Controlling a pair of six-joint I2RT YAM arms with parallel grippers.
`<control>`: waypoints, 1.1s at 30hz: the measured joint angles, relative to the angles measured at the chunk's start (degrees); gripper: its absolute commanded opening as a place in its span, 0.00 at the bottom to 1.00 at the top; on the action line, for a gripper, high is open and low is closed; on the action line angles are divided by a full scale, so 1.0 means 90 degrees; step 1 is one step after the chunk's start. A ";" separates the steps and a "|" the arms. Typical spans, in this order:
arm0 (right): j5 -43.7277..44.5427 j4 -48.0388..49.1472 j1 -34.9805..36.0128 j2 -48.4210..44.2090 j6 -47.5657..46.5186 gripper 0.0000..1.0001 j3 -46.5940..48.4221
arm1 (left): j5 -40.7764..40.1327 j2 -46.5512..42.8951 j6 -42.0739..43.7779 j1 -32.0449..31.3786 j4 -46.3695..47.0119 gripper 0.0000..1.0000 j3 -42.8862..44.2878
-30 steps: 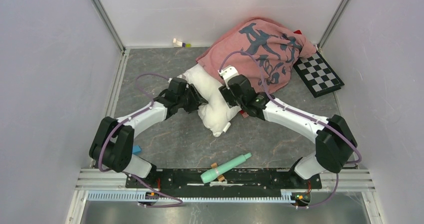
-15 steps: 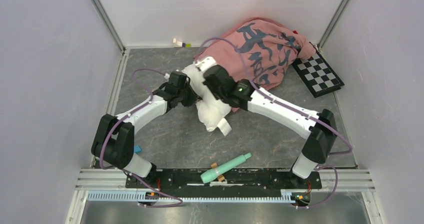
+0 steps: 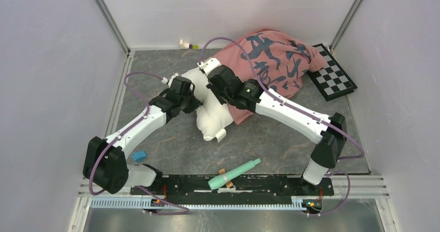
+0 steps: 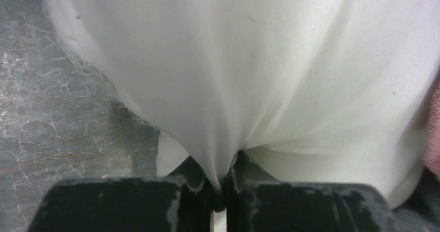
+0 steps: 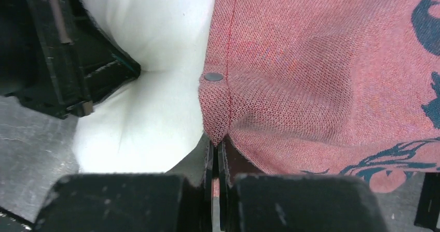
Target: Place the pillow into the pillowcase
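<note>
1. grey tabletop (image 3: 171,138) carries the pillow (image 3: 210,115), its far end in the pillowcase (image 3: 275,55) mouth.
2. my left pincer (image 4: 220,185) pinches pillow cloth, anchoring it.
3. my right pincer (image 5: 215,151) pinches the pillowcase hem, ready to draw it over.

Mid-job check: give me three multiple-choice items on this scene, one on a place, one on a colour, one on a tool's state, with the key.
1. Where is the checkerboard?
A. far right, beside the pillowcase
B. at the near edge
C. at the far left
2. The tube at the near edge is:
A. red
B. teal
C. black
3. The right tool is:
A. open
B. shut on the tube
C. shut on the pillowcase
Key: 1 A, the top view shows it at the pillowcase's right edge; 2 B, its colour is plain in the top view; 3 C, the wrist view shows the fabric's hem pinched in it.
</note>
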 measured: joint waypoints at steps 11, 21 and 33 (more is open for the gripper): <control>-0.0112 -0.0678 0.0590 0.0430 0.0036 0.03 0.2011 | 0.0155 0.0114 -0.0022 0.0216 0.0075 0.02 -0.0063; -0.0153 -0.0109 0.0522 -0.0102 -0.0010 0.93 0.0080 | 0.0430 -0.0015 -0.0029 0.0194 0.0896 0.02 -0.1027; -0.0024 0.1061 -0.0648 0.1078 -0.1022 0.98 0.1843 | 0.0469 -0.0430 -0.0063 0.0194 0.1642 0.02 -0.1702</control>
